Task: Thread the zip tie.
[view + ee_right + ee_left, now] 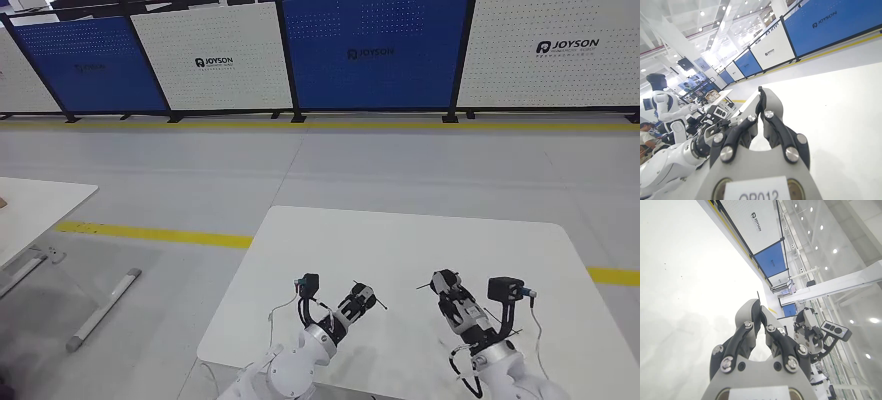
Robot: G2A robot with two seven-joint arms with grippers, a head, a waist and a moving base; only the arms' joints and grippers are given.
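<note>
My left gripper [362, 296] hovers over the near part of the white table [400, 240], shut on a thin black zip tie [378, 302]. The zip tie [758, 296] sticks out past the closed left gripper [760, 306] as a short strip. A little apart, my right gripper [440, 284] is also shut. A thin black strip [424, 286] pokes from it toward the left one. A small black end [759, 87] shows at the tips of the right gripper [760, 92]. I cannot tell whether both strips belong to one tie.
The far half of the table is bare white surface. A second white table [30, 205] stands off to the left across the floor. Blue and white fence panels [375, 55] line the back. A humanoid robot [660, 98] stands far off.
</note>
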